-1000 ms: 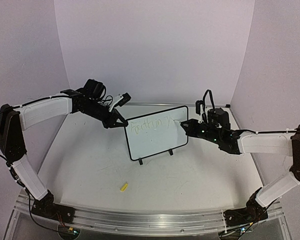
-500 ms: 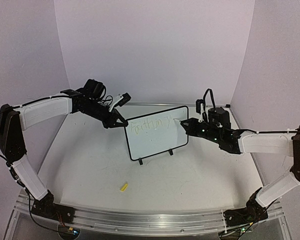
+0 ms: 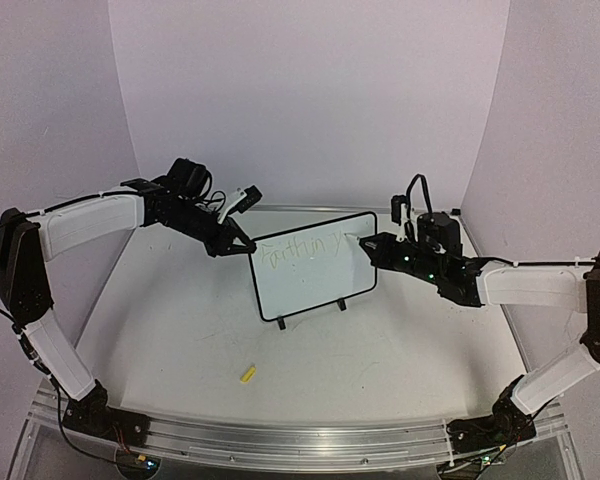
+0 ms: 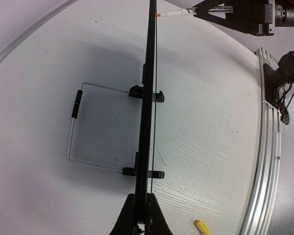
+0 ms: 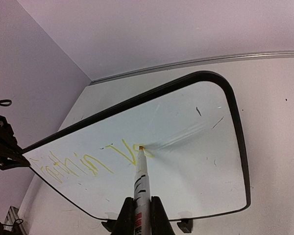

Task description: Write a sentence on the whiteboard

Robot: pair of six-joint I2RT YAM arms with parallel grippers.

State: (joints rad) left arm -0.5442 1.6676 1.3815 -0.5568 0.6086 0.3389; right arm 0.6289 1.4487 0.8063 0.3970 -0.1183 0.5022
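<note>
Both grips stay clamped: left fingers [image 4: 128, 219] pinch the whiteboard [image 3: 315, 278] by its left edge, upright on the bench [image 3: 180, 330]; right fingers [image 5: 123, 219] pinch a marker [image 5: 141, 188], its tip shifted slightly up beside the sentence [image 3: 300, 247].

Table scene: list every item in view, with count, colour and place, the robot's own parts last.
whiteboard: one, white with black frame, upright at table centre
writing: one line, yellow, top of the whiteboard's face
clip feet: two, black, under the whiteboard's bottom edge
wire loop: one, pale with a black sleeve, flat on the table behind the whiteboard
marker: one, white body, tip on the whiteboard's face
small cap-like piece: one, yellow, on the table in front of the whiteboard
table: one, white
rail: one, silver, near table edge
left fingers: black, shut on the whiteboard's side edge
right fingers: black, shut on the marker
</note>
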